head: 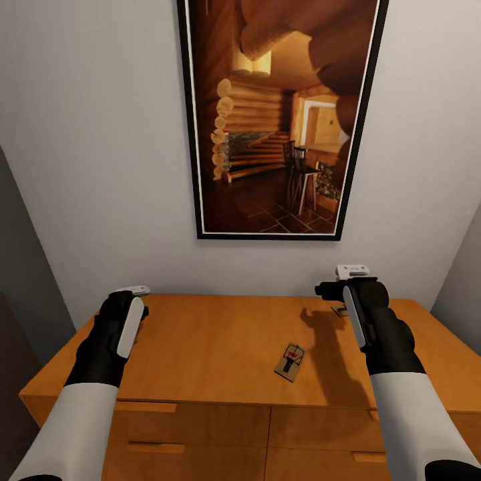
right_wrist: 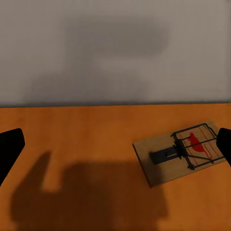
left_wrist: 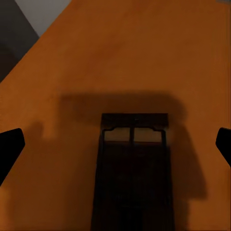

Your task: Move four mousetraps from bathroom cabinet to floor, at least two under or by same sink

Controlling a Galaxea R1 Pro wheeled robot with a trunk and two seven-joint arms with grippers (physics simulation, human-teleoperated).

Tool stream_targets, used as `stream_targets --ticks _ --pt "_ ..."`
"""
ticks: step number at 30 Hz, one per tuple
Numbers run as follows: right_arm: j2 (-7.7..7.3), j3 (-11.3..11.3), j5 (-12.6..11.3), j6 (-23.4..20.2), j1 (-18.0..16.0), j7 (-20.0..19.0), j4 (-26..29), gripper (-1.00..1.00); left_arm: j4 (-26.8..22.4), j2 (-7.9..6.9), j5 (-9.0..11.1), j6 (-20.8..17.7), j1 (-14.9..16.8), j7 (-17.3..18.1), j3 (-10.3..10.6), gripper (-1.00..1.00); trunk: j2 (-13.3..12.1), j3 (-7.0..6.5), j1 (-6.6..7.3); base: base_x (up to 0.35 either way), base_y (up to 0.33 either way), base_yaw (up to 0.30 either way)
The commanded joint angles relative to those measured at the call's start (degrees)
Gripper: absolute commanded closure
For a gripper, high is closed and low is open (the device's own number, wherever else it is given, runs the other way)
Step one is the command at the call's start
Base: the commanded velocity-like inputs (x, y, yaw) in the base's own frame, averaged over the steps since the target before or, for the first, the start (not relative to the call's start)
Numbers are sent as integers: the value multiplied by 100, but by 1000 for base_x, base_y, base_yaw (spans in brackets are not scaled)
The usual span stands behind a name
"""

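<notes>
The cabinet (head: 214, 347) is an orange-brown chest of drawers standing against the wall. One mousetrap (head: 290, 361) lies flat on its top, right of centre. A second mousetrap (head: 339, 310) peeks out beside my right gripper (head: 347, 294), which hovers open above the top. In the right wrist view that mousetrap (right_wrist: 180, 154) lies near one black fingertip (right_wrist: 224, 144), red spot up. My left gripper (head: 125, 304) hovers open over the left part of the top. In the left wrist view a mousetrap (left_wrist: 134, 168) lies in shadow directly below, between the spread fingertips (left_wrist: 9, 149).
A tall framed picture (head: 280, 113) of a log cabin room hangs on the grey wall above the cabinet. Drawer fronts with slim bar handles (head: 152, 446) face me. Grey walls (head: 27, 280) close in on both sides of the cabinet.
</notes>
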State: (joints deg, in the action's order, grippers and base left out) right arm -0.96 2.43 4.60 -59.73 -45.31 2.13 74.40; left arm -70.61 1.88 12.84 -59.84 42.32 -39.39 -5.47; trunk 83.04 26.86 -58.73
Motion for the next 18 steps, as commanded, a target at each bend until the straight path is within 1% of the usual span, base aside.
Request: stream_targets --ticks 1,10,18 --pt "-1 -3 41 -27 -5 -20 4 -100 -5 9 58 -8 5 -52 -7 -100 4 7 0 -35 0 0" --pt "-1 -5 41 -27 -5 -20 -3 -100 -12 35 54 -3 5 -51 -7 -100 4 7 0 -138 -24 0" --pt "-1 2 40 -27 -5 -19 -15 -100 -13 39 58 -2 5 -51 -7 -100 4 7 0 -41 -7 0"
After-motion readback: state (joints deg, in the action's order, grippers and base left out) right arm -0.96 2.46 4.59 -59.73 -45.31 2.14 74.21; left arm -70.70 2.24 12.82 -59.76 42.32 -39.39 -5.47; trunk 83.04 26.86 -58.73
